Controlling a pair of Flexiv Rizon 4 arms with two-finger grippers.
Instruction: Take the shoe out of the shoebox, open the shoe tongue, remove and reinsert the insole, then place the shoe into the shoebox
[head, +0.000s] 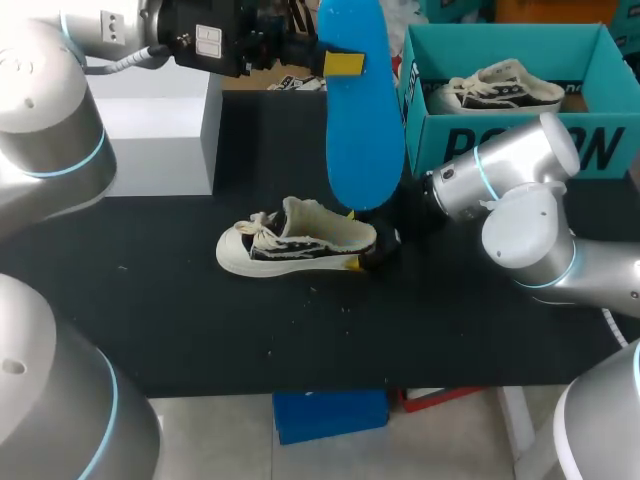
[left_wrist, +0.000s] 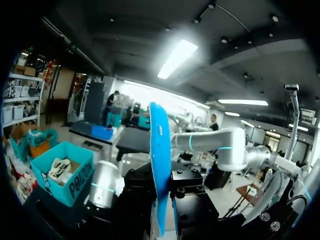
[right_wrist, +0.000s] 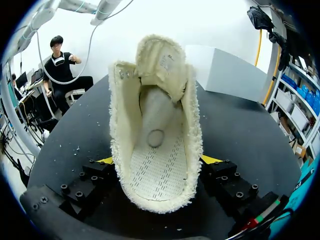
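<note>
A cream and black shoe (head: 290, 240) lies on the black table (head: 180, 310), toe to the left. My right gripper (head: 362, 242) is shut on its heel, one finger on each side. In the right wrist view the shoe (right_wrist: 157, 150) shows its bare inner sole and raised tongue between the gripper's (right_wrist: 157, 161) fingers. My left gripper (head: 335, 62) is held high at the back, shut on the blue insole (head: 362, 120), which hangs above the shoe's heel. The insole (left_wrist: 160, 160) stands edge-on in the left gripper (left_wrist: 162, 200).
The teal shoebox (head: 520, 140) stands at the back right with a second shoe (head: 500, 88) inside; the shoebox (left_wrist: 67, 182) also shows in the left wrist view. A white box (head: 165, 130) sits at the back left. The table's front edge is near.
</note>
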